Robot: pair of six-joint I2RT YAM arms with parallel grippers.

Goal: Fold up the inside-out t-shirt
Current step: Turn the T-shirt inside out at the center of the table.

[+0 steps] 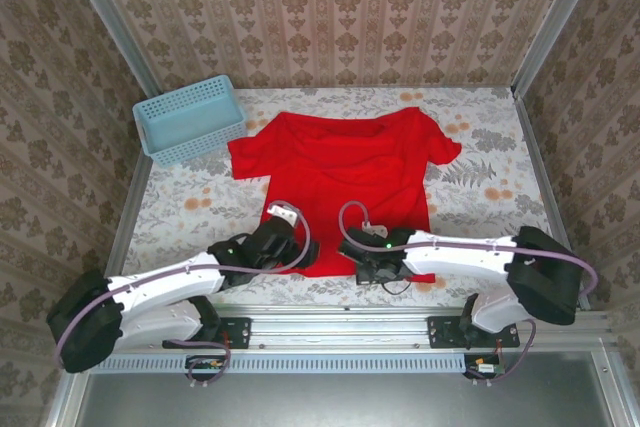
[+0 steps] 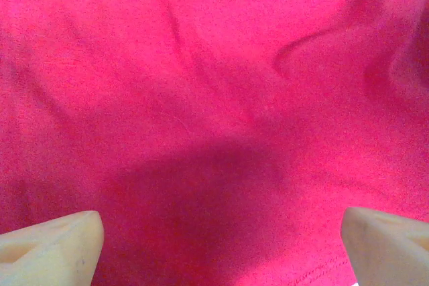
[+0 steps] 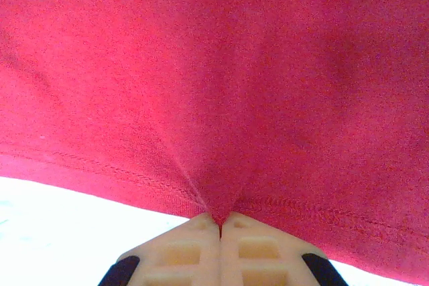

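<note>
Field note: the inside-out t-shirt [image 1: 340,172] lies spread flat on the table [image 1: 490,187], neck toward the far side, hem [image 3: 94,164] nearest the arm bases. The right gripper [image 3: 220,224] is clenched on the hem, with a small pucker of red cloth pinched between its tips. The left gripper [image 2: 221,249] hovers with its fingers spread wide over the cloth close to the hem, grasping nothing. We judge the step in hand to be securing two holds along the hem before folding. To do it well, we want the left fingers lowered astride the hem edge, catching both layers and closing as deep as the right; both arms should lift evenly, so the fold line runs straight.
</note>
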